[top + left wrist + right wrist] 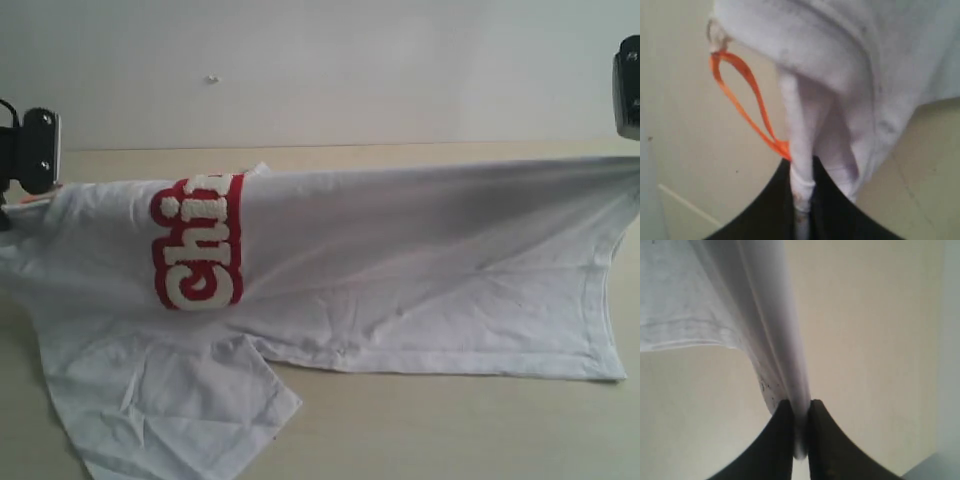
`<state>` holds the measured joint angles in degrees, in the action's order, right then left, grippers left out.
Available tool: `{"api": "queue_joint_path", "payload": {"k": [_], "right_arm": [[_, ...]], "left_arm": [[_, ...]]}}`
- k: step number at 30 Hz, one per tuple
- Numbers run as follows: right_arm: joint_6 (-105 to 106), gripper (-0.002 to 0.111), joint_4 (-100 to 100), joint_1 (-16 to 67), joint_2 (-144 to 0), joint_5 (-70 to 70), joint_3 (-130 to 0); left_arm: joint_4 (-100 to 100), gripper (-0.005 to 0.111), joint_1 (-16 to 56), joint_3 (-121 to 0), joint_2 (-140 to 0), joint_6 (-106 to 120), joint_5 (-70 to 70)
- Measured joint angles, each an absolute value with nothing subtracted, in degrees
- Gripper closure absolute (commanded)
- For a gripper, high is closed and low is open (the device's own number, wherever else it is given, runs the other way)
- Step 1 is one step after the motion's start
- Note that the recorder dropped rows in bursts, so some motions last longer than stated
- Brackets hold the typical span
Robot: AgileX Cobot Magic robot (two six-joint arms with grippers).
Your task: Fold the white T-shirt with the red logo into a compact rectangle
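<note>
The white T-shirt (420,260) hangs stretched in a long band between my two grippers, folded over lengthwise, with its lower edge and one sleeve (170,410) resting on the table. The red logo (200,245) shows near the left end, turned on its side and partly folded under. My left gripper (30,190) is shut on the collar end; up close its jaws (802,167) pinch a white fold beside the orange tag loop (740,100). My right gripper (630,145) is shut on the hem end, a thin fold (790,350) clamped between its jaws (800,407).
The beige table (450,430) lies bare in front of the shirt. A pale wall (350,70) rises behind the table's far edge.
</note>
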<state>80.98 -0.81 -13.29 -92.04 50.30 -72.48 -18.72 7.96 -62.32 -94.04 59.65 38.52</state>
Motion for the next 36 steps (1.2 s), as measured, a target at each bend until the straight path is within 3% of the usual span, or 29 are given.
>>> {"api": "queue_joint_path", "payload": {"k": [9, 21, 29, 36], "right_arm": [[80.98, 0.108, 1.92, -13.01, -83.05, 50.05, -72.48], [80.60, 0.108, 25.57, -13.01, -78.88, 57.77, -82.69], [76.88, 0.108, 33.12, -13.01, -75.31, 59.27, -83.23], [69.76, 0.108, 39.27, -13.01, -74.90, 65.17, -83.36]], "left_arm": [[-22.97, 0.107, 8.05, -62.32, -82.99, 50.66, 39.20], [-27.26, 0.107, 8.05, -62.32, -66.33, 41.04, 37.28], [-38.86, 0.107, 8.05, -62.32, -56.18, 21.87, 37.67], [-39.92, 0.107, 8.05, -62.32, -50.36, 18.62, 43.72]]}}
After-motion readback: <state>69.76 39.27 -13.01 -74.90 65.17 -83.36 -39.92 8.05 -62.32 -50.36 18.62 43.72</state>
